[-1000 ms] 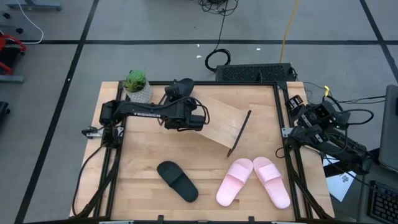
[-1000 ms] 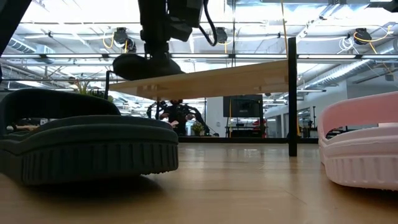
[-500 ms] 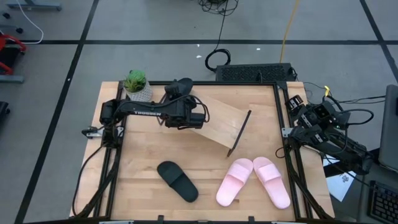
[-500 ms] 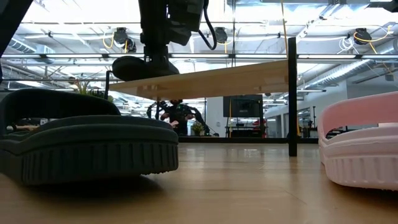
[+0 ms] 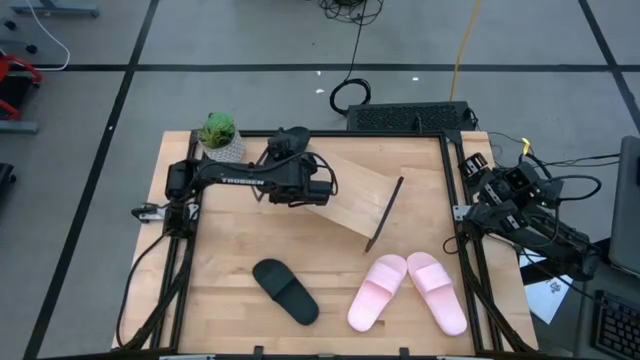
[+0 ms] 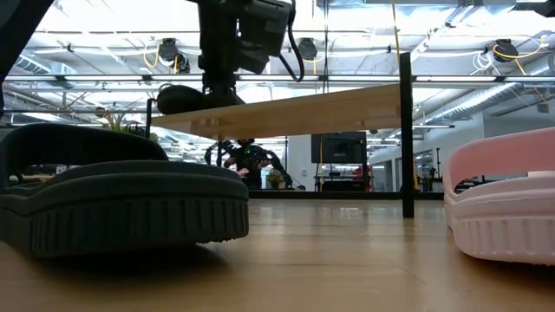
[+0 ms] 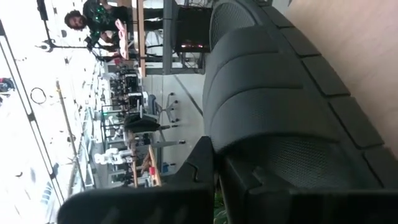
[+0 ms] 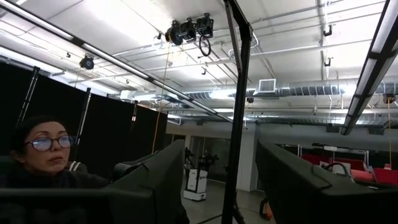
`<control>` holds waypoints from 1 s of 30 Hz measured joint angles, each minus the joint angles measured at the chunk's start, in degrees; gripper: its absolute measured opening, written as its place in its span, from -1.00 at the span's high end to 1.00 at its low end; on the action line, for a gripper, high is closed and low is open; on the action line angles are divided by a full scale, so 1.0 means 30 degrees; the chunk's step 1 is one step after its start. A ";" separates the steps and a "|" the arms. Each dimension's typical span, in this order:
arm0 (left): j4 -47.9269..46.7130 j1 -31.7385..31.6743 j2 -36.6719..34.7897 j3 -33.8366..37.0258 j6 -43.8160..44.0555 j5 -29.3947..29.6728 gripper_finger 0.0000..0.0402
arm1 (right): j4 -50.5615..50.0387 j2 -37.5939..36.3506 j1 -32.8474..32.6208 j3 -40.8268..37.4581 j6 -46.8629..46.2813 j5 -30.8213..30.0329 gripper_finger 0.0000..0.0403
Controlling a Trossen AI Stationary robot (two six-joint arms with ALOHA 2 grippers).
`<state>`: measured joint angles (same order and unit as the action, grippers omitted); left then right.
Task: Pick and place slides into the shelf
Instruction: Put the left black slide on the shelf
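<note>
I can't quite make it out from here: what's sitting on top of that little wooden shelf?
One black slide lies at the end of the shelf near the plant, with the left gripper on it. The arm hides part of the plank, and whether the fingers grip the slide can't be seen.

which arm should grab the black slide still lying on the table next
Left, probably. The left gripper is over the shelf at the black slide there, on the loose black slide's side. The right gripper waits at the table's right edge, beyond the pink pair.
</note>
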<state>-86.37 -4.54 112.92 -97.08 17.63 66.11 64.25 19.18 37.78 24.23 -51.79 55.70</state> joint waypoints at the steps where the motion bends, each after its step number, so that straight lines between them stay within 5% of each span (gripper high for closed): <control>1: -0.0063 0.0000 0.0031 -0.0006 0.0014 -0.0007 1.00 | -0.0007 0.0000 0.0000 0.0000 0.0000 0.0004 0.07; 30: -0.0193 -0.0015 0.0104 -0.0035 0.0306 -0.3121 0.91 | -0.0007 0.0007 0.0000 0.0000 -0.0007 0.0022 0.07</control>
<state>-86.95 -4.58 113.23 -97.19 18.55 56.74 64.23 19.20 37.78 24.23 -51.81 55.77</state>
